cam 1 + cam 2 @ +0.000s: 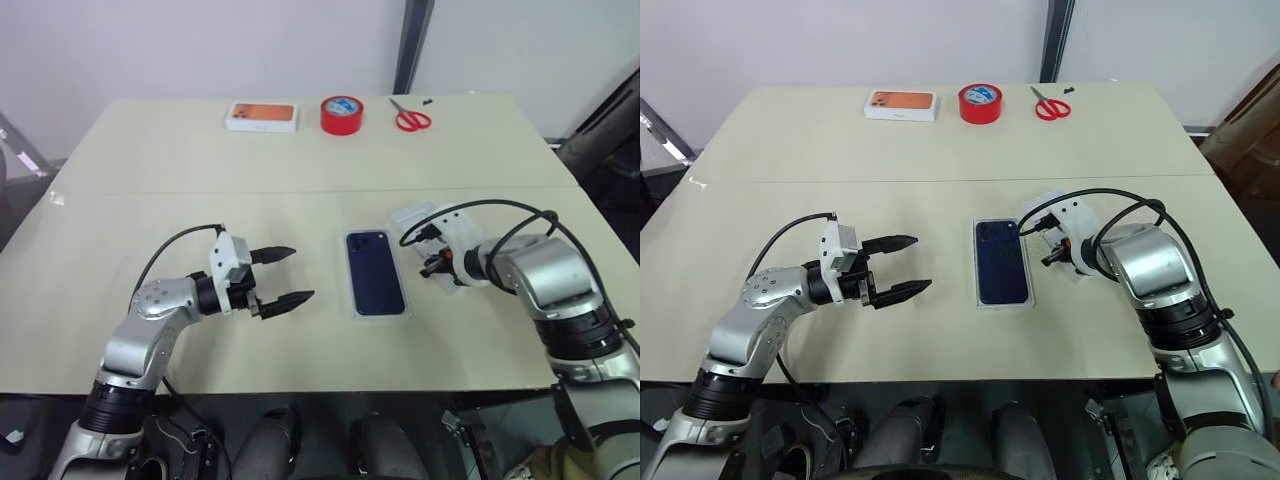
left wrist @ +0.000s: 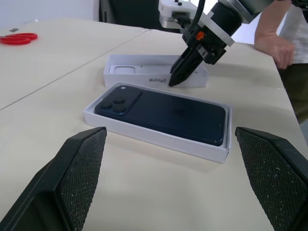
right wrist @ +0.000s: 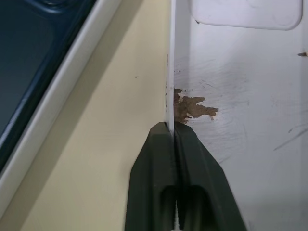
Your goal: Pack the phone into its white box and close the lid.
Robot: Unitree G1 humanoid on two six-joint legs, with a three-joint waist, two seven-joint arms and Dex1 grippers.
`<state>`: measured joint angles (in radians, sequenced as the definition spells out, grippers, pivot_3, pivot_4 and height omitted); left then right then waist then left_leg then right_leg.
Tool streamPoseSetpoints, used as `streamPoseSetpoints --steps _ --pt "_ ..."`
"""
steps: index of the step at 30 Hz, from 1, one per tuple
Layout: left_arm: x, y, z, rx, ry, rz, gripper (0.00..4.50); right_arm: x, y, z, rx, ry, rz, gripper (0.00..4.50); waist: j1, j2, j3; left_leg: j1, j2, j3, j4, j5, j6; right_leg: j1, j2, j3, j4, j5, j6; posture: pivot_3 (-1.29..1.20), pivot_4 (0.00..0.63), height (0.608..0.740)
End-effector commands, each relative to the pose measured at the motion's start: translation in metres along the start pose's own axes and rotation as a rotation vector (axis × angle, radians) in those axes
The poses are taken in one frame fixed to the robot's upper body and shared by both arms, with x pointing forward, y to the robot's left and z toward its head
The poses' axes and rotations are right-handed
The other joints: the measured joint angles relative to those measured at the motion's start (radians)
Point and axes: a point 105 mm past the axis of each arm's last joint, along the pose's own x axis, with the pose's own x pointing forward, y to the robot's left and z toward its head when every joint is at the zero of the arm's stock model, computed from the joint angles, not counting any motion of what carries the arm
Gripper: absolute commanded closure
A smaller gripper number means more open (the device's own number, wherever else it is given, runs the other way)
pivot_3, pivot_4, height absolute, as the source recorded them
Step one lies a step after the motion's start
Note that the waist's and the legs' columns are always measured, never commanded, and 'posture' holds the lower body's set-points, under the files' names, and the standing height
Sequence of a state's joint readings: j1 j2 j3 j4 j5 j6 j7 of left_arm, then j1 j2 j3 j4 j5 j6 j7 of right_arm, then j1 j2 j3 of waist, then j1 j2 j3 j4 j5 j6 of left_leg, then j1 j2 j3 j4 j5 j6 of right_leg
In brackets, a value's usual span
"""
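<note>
The left gripper hangs spread at nine o'clock of the phone lying in its box, while the right gripper pinches the lid's wall at three o'clock, so lifting, flipping and seating it likely comes next.

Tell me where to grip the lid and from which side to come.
Grip the lid by its thin upright side wall nearest the phone, coming from above. It lies open side up, so one finger fits inside and one outside, as the right gripper is shut on it.
</note>
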<state>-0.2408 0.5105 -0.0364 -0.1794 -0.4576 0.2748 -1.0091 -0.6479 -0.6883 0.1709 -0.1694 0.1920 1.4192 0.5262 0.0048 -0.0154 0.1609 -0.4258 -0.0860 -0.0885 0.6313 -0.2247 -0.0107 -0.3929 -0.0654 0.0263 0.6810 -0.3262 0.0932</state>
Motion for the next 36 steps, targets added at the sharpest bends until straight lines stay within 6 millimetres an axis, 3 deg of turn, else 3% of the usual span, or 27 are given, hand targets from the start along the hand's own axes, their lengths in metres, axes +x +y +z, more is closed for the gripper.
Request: streamPoseSetpoints --steps 1,4,9,16,21,23,28,36 --pt "0.001 0.002 0.013 0.059 -0.022 0.001 0.00 -0.003 -0.006 0.005 0.042 -0.032 -0.027 4.45 0.000 0.000 0.000 0.000 0.000 0.000 0.000 0.000 0.000 0.000 0.000 0.000 0.000 0.000 0.000 0.00 0.150 0.734" --pt "0.001 0.006 0.013 0.060 -0.021 0.011 0.00 -0.005 -0.006 0.023 0.079 -0.120 -0.020 4.45 -0.001 0.000 0.000 0.000 0.000 0.000 0.000 0.000 0.000 0.000 0.000 0.000 0.000 0.000 0.000 0.00 0.150 0.734" --pt "0.001 0.016 0.017 0.029 -0.035 0.059 0.00 -0.017 0.006 0.074 0.152 -0.371 0.124 4.45 -0.019 0.000 0.000 0.000 0.000 0.000 -0.001 0.000 0.000 -0.001 0.000 0.000 0.001 0.000 0.000 0.00 0.150 0.734" --pt "-0.014 0.047 0.020 -0.044 -0.042 0.226 0.00 -0.044 0.062 0.115 0.510 -0.581 0.637 4.45 -0.023 0.001 0.000 0.000 0.002 0.000 -0.001 0.000 0.000 -0.002 0.002 0.000 0.002 0.000 0.000 0.00 0.150 0.734" --pt "-0.021 0.058 0.027 -0.113 -0.078 0.281 0.00 -0.050 0.084 0.120 0.692 -0.589 0.906 4.45 -0.018 0.001 0.000 0.000 0.001 0.000 -0.001 0.000 -0.001 -0.002 0.002 0.000 0.003 0.000 0.000 0.00 0.150 0.734" --pt "-0.026 0.064 0.033 -0.137 -0.101 0.315 0.00 -0.046 0.100 0.110 0.746 -0.567 1.008 4.45 -0.017 0.001 0.000 0.000 0.001 0.000 -0.001 0.000 -0.001 -0.002 0.001 0.000 0.003 0.000 0.000 0.00 0.150 0.734" --pt "-0.030 0.065 0.037 -0.096 -0.116 0.353 0.00 -0.044 0.130 0.085 0.783 -0.487 1.114 4.45 -0.026 0.002 0.000 0.000 0.001 0.001 -0.002 0.000 -0.001 -0.003 0.001 0.001 0.003 0.000 0.000 0.00 0.150 0.734" --pt "-0.023 0.056 0.035 -0.123 -0.122 0.331 0.00 -0.060 0.149 0.076 0.883 -0.412 1.211 4.45 -0.027 0.002 0.000 0.000 0.002 0.002 -0.002 0.000 0.000 -0.003 0.001 0.001 0.003 0.000 0.000 0.00 0.150 0.734"
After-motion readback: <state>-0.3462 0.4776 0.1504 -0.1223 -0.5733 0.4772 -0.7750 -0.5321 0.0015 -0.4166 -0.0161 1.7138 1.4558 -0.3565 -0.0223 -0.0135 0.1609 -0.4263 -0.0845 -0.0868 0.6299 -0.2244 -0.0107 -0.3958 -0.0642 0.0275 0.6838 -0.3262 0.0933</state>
